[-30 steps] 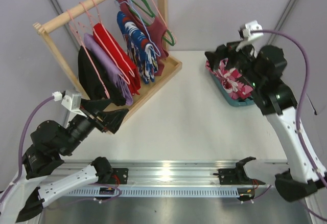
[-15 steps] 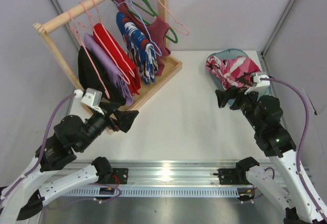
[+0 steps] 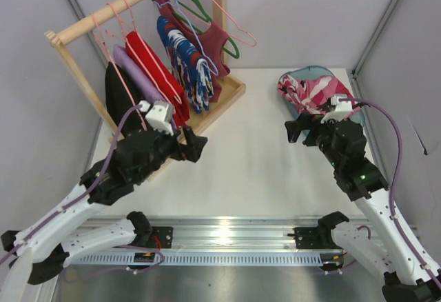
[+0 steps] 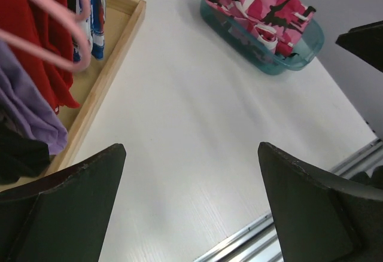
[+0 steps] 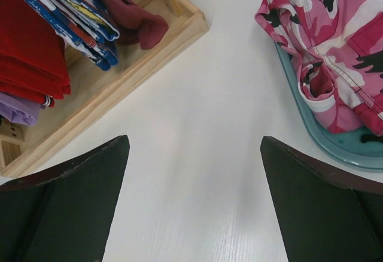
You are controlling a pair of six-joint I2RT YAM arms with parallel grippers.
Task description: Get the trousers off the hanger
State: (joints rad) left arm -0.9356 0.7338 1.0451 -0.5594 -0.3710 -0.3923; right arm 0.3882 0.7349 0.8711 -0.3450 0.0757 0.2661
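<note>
The pink patchy trousers [image 3: 313, 92] lie bunched in a teal basket [image 3: 311, 69] at the back right, off any hanger; they also show in the wrist views [image 4: 263, 5] [image 5: 335, 34]. An empty pale-pink hanger [image 3: 242, 32] hangs at the right end of the wooden rail. My left gripper [image 3: 195, 147] [image 4: 191, 148] stands open over bare table beside the rack's tray. Left of the basket, my right gripper [image 3: 293, 131] [image 5: 194, 139] is open over bare table with nothing between its fingers.
A wooden rack [image 3: 69, 36] at the back left holds more hangers with red [image 3: 155, 74], lilac, black, blue-patterned [image 3: 186, 61] and maroon garments. Its wooden base tray [image 5: 119, 88] runs diagonally. A metal rail [image 3: 227, 236] lies along the near edge.
My right gripper has drawn back from over the basket toward the near side, leaving the trousers there. My left arm has swung forward and right along the rack. The empty hanger swung outward.
</note>
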